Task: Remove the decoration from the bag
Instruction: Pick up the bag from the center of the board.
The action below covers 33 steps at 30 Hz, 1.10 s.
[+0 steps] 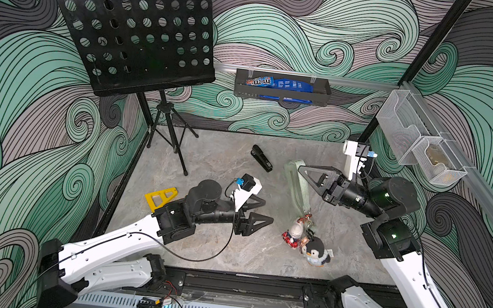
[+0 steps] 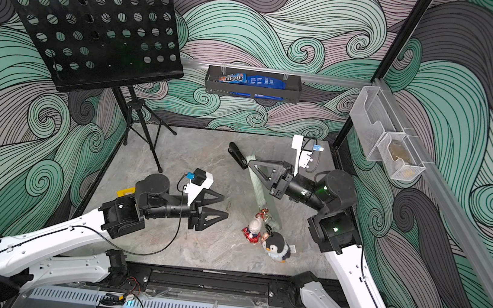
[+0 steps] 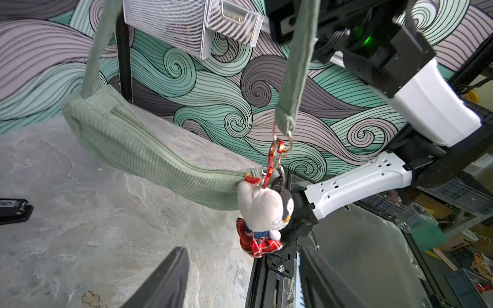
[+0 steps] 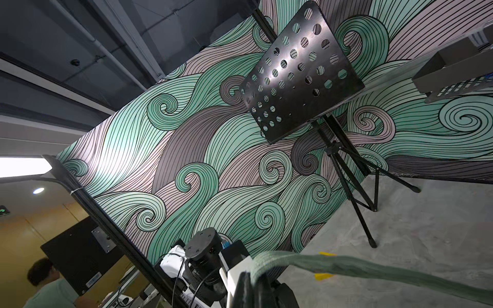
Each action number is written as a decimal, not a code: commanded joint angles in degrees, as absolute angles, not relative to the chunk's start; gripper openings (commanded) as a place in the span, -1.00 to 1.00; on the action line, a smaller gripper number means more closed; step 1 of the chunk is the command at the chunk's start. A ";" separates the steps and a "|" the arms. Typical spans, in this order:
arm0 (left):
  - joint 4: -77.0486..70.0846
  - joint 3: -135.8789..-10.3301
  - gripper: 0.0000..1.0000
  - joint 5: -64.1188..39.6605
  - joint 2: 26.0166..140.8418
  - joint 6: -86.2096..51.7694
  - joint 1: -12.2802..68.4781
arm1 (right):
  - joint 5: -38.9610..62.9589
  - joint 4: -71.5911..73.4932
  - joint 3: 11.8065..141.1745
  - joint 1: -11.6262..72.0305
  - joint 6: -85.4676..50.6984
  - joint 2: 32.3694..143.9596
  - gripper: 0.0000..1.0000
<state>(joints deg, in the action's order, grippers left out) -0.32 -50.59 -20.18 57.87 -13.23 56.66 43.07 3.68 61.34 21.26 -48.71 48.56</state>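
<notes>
**Bag hangs by its strap from the right gripper; left gripper open beside the charms**

The right gripper [image 1: 300, 168] is closed on the strap [image 4: 346, 266] of the sage-green corduroy bag [image 1: 299, 192], with the strap draped over its tips in the right wrist view. The bag is held up right of the table's centre and slopes from the gripper at the far end down toward the near side. The left wrist view shows its zipper on top and the strap rising from both ends.

At the bag's near end a red carabiner [image 3: 272, 160] is clipped to the metal ring. From there hang a plush doll in a red plaid skirt [image 1: 294, 234] and a penguin plush [image 1: 316, 251], touching each other. They hang clear of the marble tabletop [image 1: 222, 164].

The left gripper [image 1: 267, 211] is left of the doll and apart from it, with its jaws well spread and nothing between them. Bare tabletop lies between its tips and the charms.

The penguin is near the black rail [image 1: 240, 282] along the table's near edge, and the right arm's lower joint is just right of it. A black stapler [image 1: 261, 158] lies on the far side, just left of the strap. A yellow set square [image 1: 160, 197] lies by the left edge, partly under the left arm. The music stand [image 1: 138, 41] takes up the far left corner.
</notes>
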 commanded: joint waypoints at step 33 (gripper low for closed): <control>-12.74 -54.27 0.00 -10.74 63.68 -5.39 67.82 | 30.90 11.79 55.04 33.37 -50.76 43.85 -1.00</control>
<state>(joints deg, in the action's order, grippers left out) -11.42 -51.83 -8.51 62.98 -6.59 67.11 32.84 8.45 55.29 32.77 -52.01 44.16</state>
